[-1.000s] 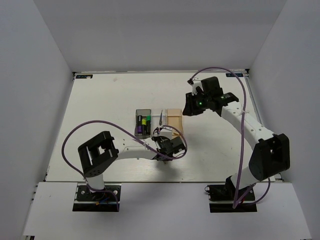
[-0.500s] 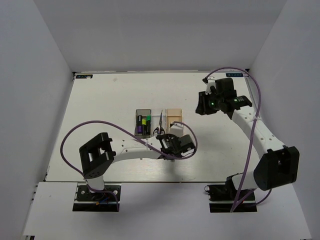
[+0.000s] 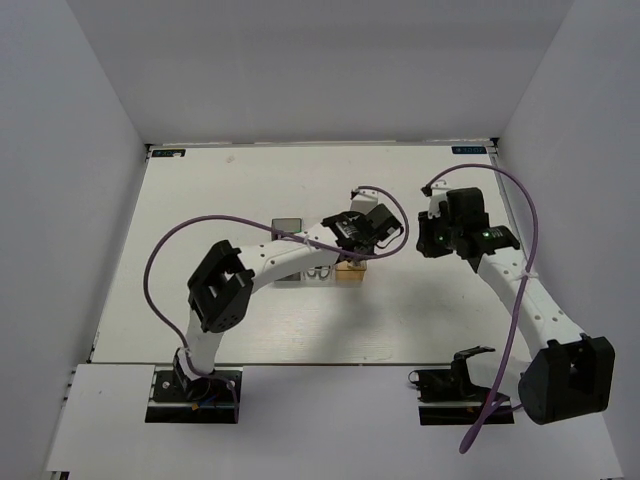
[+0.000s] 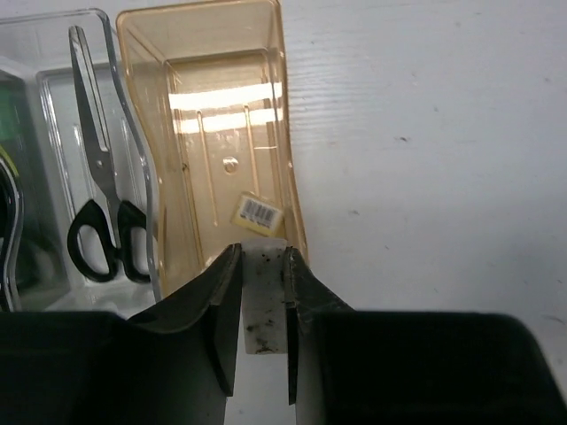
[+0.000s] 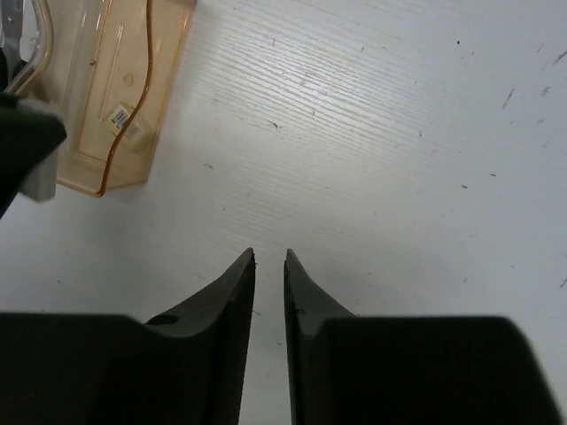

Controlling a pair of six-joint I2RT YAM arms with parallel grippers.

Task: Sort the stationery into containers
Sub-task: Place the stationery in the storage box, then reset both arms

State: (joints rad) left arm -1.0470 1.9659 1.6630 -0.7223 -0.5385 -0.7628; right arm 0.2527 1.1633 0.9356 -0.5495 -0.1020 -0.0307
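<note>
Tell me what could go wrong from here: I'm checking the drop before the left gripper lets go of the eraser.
1. The eraser, pinched in the left gripper, seems to hang over the near end wall of the orange bin, not its middle. Released here, it might clip the rim and land on the table.
2. In the top view the left forearm lies across the row of bins, so lowering it could nudge them.

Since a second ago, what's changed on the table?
The left gripper has reached from the near side of the orange bin to above it, pinching a pale eraser. The right gripper, empty, drew back rightward. The bin and scissors stayed put.
</note>
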